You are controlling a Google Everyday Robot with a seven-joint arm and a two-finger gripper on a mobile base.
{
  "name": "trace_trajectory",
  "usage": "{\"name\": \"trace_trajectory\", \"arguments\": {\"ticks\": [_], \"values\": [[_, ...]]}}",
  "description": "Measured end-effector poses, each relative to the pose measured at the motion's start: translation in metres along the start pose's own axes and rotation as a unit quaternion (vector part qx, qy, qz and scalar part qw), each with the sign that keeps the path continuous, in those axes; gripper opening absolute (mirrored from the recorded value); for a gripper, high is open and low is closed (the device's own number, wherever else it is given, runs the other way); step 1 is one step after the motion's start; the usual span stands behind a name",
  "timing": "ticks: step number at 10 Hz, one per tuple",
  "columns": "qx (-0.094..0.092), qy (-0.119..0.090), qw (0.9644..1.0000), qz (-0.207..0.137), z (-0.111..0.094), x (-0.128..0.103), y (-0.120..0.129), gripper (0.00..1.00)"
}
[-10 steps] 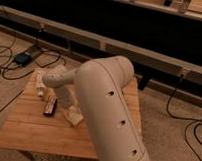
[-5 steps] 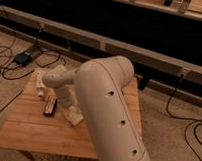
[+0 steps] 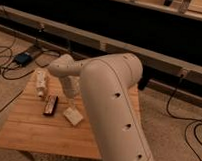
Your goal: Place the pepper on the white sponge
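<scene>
Pepper nowhere visible, maybe hidden behind arm [image 3: 113, 105]; likely light, glossy, slippery, best pinched across its middle. Gripper [image 3: 72, 100] left of centre, just above white sponge [image 3: 73, 116]; open or clenched, impossible to tell.

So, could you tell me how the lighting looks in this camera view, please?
Camera view: warm, dim light on the wooden table; the background is almost black; the pale arm hides the table's right side; the gripper hangs just above the white sponge.
</scene>
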Motion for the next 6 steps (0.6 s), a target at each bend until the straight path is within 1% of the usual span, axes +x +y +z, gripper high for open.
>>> {"name": "trace_trajectory", "arguments": {"ticks": [1, 3, 4, 6], "values": [[0.001, -0.009, 0.9998, 0.018, -0.009, 0.002, -0.022, 0.54], [-0.005, -0.019, 0.9984, 0.053, -0.016, 0.011, -0.058, 0.54], [-0.009, -0.023, 0.9967, 0.078, -0.016, 0.018, -0.081, 0.54], [-0.021, -0.035, 0.9909, 0.128, -0.010, 0.034, -0.129, 0.54]]}}
